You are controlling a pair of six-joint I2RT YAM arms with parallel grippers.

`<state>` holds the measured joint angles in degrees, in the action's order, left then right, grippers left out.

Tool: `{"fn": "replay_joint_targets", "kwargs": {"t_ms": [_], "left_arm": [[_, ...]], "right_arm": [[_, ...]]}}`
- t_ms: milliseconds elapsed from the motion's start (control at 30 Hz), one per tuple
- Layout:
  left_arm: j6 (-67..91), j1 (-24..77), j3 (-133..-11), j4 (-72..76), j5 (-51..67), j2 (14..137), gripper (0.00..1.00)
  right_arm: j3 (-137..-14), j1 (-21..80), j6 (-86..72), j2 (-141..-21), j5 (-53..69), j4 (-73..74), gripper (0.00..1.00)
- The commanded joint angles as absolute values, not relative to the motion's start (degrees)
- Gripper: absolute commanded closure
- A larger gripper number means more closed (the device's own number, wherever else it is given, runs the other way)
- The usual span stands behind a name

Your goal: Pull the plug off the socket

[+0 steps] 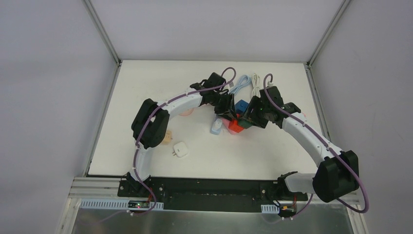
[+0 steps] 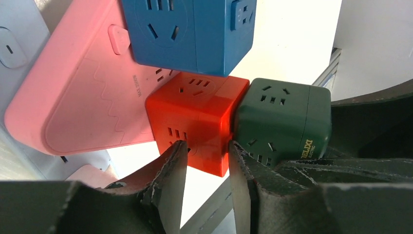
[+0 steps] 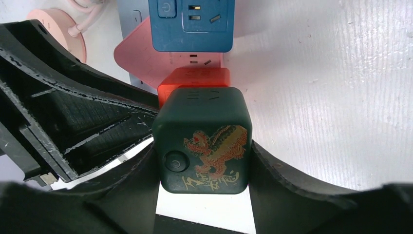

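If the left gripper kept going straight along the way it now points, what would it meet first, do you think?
Most likely the red-orange cube socket: the left gripper has a finger on each side of its near corner. The dark green cube socket sits right beside it, so the right-hand finger might brush that; depth is unclear.

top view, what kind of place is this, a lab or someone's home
Most likely a lab test cell, not a home: a bare white table boxed in by plain grey panels, two arms bolted to an aluminium rail, and socket cubes laid out as props.
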<state>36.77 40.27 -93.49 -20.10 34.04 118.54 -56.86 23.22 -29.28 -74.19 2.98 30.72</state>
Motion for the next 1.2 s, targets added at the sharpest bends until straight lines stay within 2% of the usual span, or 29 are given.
{"fn": "replay_joint_targets", "kwargs": {"t_ms": [0,233,267,500,733,900,1167], "left_arm": [[30.88,41.71,-93.77,-27.3,29.64,119.87,0.64],[27.76,42.6,-89.13,-29.86,25.49,119.23,0.68],[27.43,42.62,-88.49,-30.26,24.84,119.12,0.69],[26.38,42.63,-86.07,-33.14,21.25,119.23,0.75],[25.47,42.63,-86.0,-35.41,18.39,120.06,0.79],[24.62,42.63,-85.4,-36.2,17.25,119.92,0.8],[24.22,42.63,-84.53,-36.39,17.16,120.12,0.82]], "right_arm": [[-57.31,23.33,-28.94,-75.98,4.36,31.07,0.49],[-62.0,23.45,-30.93,-78.12,2.49,34.28,0.97],[-63.25,23.4,-31.35,-78.66,2.54,35.64,1.0],[-66.49,23.67,-30.47,-78.08,9.23,33.94,1.0],[-64.82,29.21,-19.14,-74.11,-2.59,30.45,1.0],[-65.35,29.07,-21.72,-74.48,-4.16,32.52,1.0],[-67.0,20.51,-33.81,-74.74,10.85,34.51,1.0]]}}
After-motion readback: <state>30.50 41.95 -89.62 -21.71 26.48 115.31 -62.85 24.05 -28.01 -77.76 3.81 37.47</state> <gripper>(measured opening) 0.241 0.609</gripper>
